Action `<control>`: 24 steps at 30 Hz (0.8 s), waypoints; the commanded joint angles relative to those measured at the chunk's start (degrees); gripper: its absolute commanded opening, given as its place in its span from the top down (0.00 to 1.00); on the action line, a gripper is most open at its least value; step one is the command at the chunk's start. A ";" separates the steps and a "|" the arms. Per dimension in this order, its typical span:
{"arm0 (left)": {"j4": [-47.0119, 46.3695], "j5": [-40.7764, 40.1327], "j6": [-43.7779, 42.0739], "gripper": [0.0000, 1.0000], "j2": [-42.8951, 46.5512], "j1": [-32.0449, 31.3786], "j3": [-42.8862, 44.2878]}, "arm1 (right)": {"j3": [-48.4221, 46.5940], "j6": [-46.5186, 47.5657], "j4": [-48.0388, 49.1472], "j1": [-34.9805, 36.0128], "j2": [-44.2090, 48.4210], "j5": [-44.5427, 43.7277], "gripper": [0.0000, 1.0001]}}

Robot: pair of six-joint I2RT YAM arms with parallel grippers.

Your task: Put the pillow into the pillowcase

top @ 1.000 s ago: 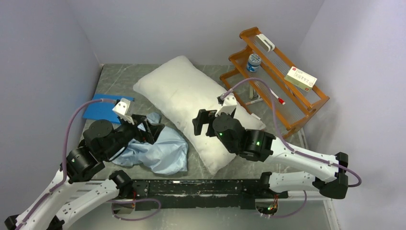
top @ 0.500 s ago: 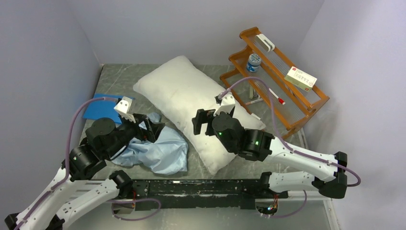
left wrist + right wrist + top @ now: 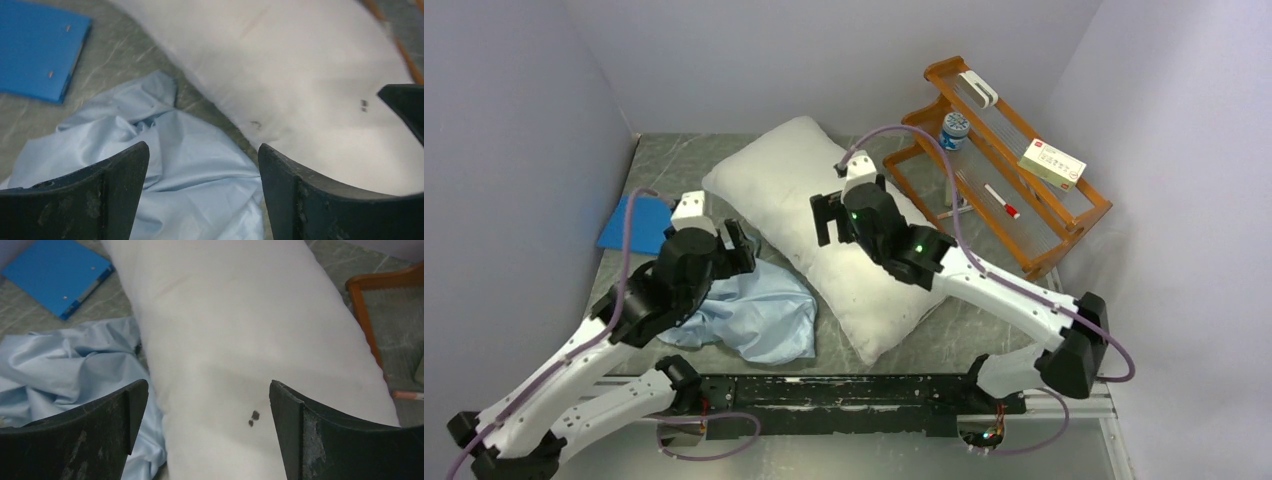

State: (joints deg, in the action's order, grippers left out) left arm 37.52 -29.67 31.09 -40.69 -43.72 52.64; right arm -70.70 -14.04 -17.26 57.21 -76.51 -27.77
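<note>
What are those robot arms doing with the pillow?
They are about to put the white pillow into the light-blue pillowcase. Nothing is held yet: the left end effector hovers open over the crumpled pillowcase, the right end effector open over the pillow. The pillow lies fully outside the case.

I see a white pillow [image 3: 774, 175] with small dark specks, a pale blue pillowcase [image 3: 759, 315] at its seven o'clock, a bright blue mat [image 3: 652, 218], an orange rack [image 3: 1064, 215].
</note>
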 commanded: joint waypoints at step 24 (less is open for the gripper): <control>2.27 -1.61 35.83 0.58 -25.57 13.84 -15.63 | 10.14 -0.63 8.43 -4.65 5.56 13.10 0.05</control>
State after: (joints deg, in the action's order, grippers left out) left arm 43.07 -33.47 64.12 -65.60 -30.26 38.17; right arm -61.93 -14.52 -11.88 52.66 -73.54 -14.59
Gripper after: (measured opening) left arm 0.573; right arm 0.951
